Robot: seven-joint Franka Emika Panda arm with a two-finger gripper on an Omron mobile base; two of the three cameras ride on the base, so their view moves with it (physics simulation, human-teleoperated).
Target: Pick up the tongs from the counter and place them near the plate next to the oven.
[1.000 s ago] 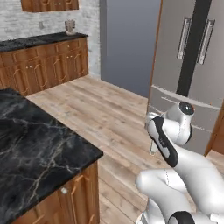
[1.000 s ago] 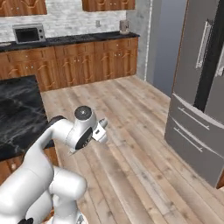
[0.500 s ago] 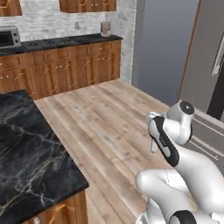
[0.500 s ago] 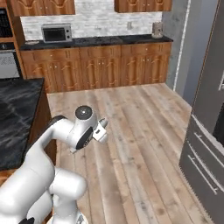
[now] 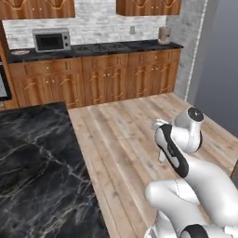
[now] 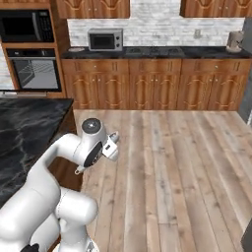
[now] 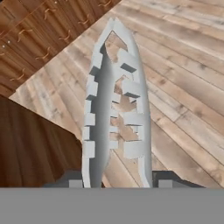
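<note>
The silver tongs (image 7: 114,109) stand up from between my fingertips in the hand view, closed end away from me, hanging over the wooden floor. My gripper (image 7: 116,179) is shut on their arms. In the base views the hand (image 6: 111,145) is tucked by the folded arm, beside the black marble counter (image 6: 24,128), with the wrist (image 5: 160,139) over the floor. The black oven (image 6: 37,74) is built into the far left wall. A small plate (image 6: 76,49) lies on the back counter right beside it, also at the far left in the left base view (image 5: 19,52).
A grey box microwave (image 6: 105,39) and a jar (image 6: 235,42) stand on the back counter (image 6: 162,51) over wooden cabinets. A black microwave (image 6: 24,27) sits above the oven. Wooden floor (image 6: 172,162) stretches between the island and the back wall.
The whole picture has swung: the base has turned, the fridge has left the views and the back wall with the oven has come in. The arm holds the tongs as before.
</note>
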